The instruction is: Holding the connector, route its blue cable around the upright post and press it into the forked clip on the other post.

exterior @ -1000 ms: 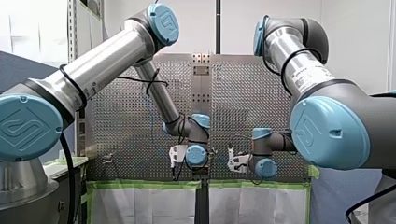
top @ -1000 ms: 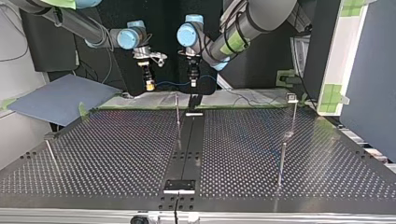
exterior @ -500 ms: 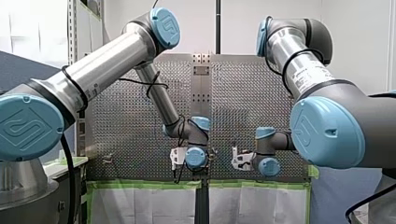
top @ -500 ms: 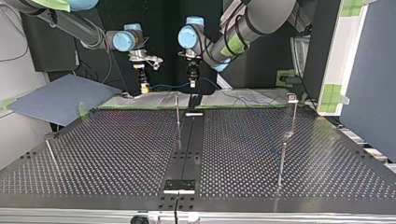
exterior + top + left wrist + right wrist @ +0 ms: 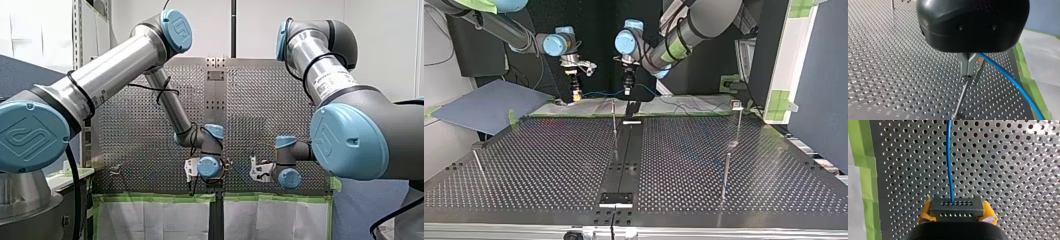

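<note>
In the right wrist view my right gripper (image 5: pixel 957 208) has its yellow pads (image 5: pixel 925 213) shut on a dark grey connector (image 5: pixel 957 210). The blue cable (image 5: pixel 949 160) runs straight ahead from it over the perforated table. In the top view the blue cable (image 5: pixel 600 93) spans from my right gripper (image 5: pixel 575 95) to my left gripper (image 5: pixel 627 90). My left gripper (image 5: pixel 967 73) has its metal fingers shut on the blue cable (image 5: pixel 1010 81), which trails off to one side. A thin upright post (image 5: pixel 961 100) stands just below those fingers. The same upright post (image 5: pixel 614 117) shows mid-table in the top view.
More thin posts stand on the table: one with a small clip head (image 5: pixel 737 105) at the top view's right, another post (image 5: pixel 725 172) nearer the camera, and a leaning post (image 5: pixel 478 162) at the left. Green tape (image 5: pixel 866 182) lines the table edge beside my right gripper.
My right gripper has carried the connector toward the top view's left, drawing the blue cable out longer. My left gripper has shifted slightly the same way, still shut.
</note>
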You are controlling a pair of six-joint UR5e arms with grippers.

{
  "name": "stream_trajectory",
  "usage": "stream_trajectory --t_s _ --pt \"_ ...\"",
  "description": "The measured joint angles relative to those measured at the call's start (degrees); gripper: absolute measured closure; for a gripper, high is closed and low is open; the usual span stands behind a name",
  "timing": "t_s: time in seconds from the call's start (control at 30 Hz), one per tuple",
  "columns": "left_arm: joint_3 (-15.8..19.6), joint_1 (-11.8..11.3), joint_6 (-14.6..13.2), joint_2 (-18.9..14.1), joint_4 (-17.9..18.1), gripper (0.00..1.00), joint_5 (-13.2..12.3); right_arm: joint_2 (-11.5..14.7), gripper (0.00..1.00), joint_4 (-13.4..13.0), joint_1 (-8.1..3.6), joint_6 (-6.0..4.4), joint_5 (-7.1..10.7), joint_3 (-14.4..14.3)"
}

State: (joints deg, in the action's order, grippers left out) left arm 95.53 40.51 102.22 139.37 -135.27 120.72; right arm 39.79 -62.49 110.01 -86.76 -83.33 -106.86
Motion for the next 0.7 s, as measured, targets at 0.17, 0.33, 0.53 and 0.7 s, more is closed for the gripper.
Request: stream_trajectory --t_s 0.17,0.33,0.53,0.7 --pt "-0.45 -0.22 1.27 0.56 -0.66 0.98 -0.84 0.00 1.00 0.06 -0.02 0.00 0.00 0.08" --pt "-1.22 -0.42 2.35 2.05 -1.06 0.98 -1.07 0.00 1.00 0.26 -0.11 0.00 0.00 0.25" --pt "-1.40 -0.61 3.33 2.40 -1.28 0.98 -1.14 0.00 1.00 0.45 -0.20 -0.01 0.00 0.46" --pt "-1.41 -1.07 3.79 2.41 -1.20 0.98 -2.37 0.00 1.00 0.87 -0.71 -0.61 0.00 1.14"
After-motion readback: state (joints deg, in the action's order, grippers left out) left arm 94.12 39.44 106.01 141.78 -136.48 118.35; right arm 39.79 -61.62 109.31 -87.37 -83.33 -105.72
